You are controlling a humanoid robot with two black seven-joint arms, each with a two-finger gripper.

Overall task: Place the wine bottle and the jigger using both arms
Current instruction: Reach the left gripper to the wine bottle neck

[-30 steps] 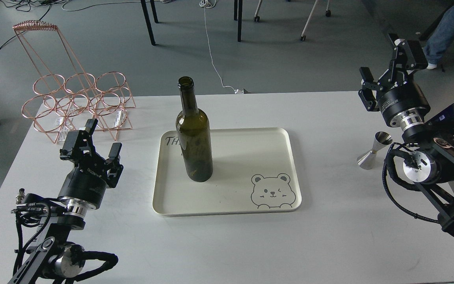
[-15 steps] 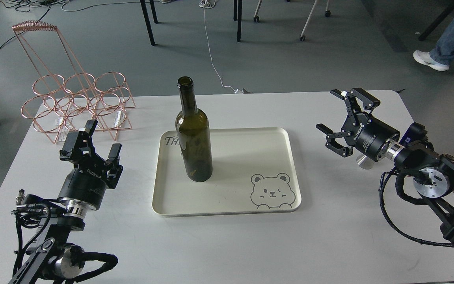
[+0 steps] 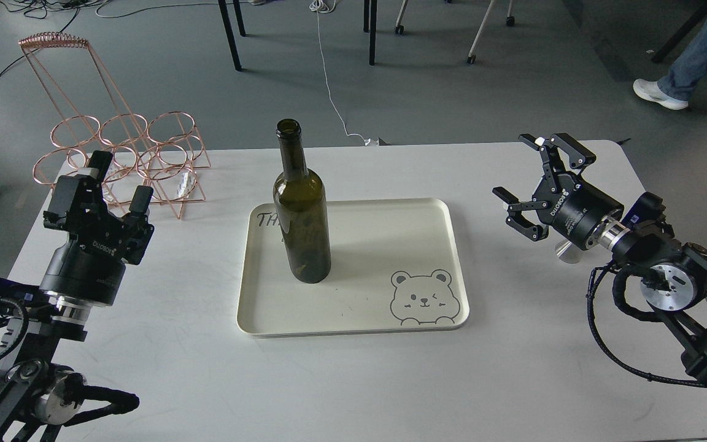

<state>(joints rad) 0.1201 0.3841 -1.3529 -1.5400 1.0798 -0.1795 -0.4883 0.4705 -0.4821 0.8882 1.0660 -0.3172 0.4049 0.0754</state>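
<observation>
The dark olive-green wine bottle [image 3: 302, 209] stands upright on the left part of a cream tray [image 3: 390, 245] with a bear drawing. The silver jigger [image 3: 565, 252] stands on the table right of the tray, mostly hidden behind my right gripper's body; only its base shows. My right gripper [image 3: 528, 187] is open and empty, pointing left above the table between the tray and the jigger. My left gripper [image 3: 102, 184] is open and empty, well left of the bottle, in front of the wire rack.
A copper wire bottle rack [image 3: 120, 159] stands at the table's back left corner. The white table [image 3: 353, 380] ends just behind the rack and tray. A person's legs [image 3: 685, 67], chair legs and cables are on the floor beyond.
My left gripper has moved up. My right arm swung down from a raised pose a second ago and has since stayed almost still in front of the jigger.
</observation>
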